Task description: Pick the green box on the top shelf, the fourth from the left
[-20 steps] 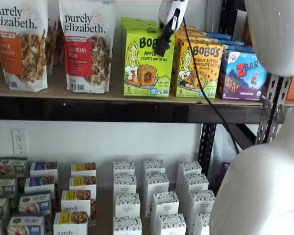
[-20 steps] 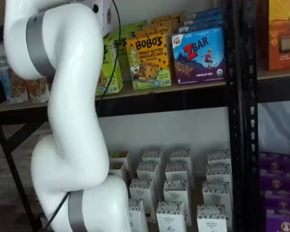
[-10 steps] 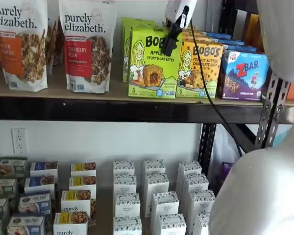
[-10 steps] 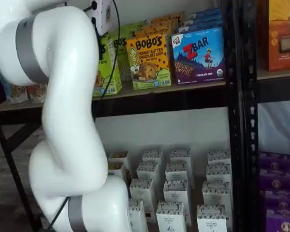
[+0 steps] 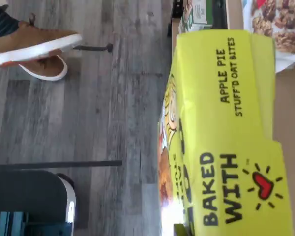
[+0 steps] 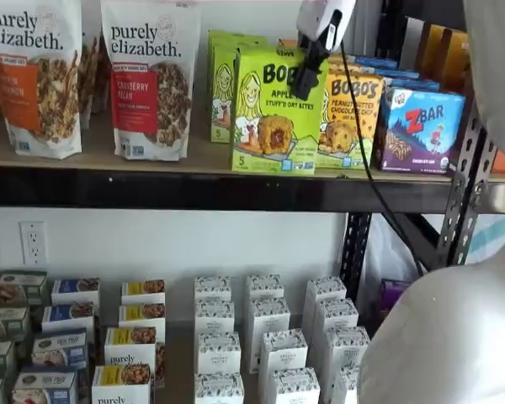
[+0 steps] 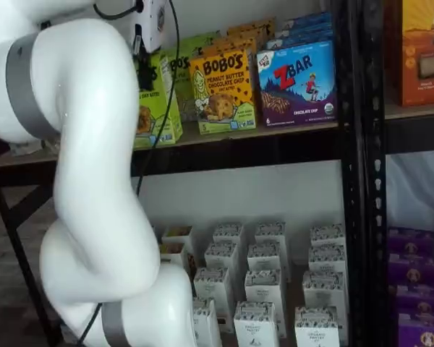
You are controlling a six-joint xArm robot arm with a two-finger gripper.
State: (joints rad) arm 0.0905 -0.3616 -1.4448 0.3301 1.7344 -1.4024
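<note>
Shelf views show the gripper [image 6: 305,84] clamped on the green box [image 6: 276,109], which should be drawn level off the top shelf [image 6: 194,156].

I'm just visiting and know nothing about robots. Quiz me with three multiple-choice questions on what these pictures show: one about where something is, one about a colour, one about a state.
1. Where does the green box stand?
A. at the front edge of the top shelf
B. on the lower board
C. on the floor

2. What colour is the ZBar box at the right of the row?
A. red
B. blue-purple
C. white

3. What is the gripper doing?
A. hanging open, away from the shelf
B. shut on the green box
C. holding a granola bag

Answers:
1. A: in both shelf views its base rests on the tan board, forward of the green boxes behind it.
2. B: its front is blue and purple with red lettering.
3. B: a black finger lies against the box's upper right, and the wrist view looks straight down on that box.
</note>
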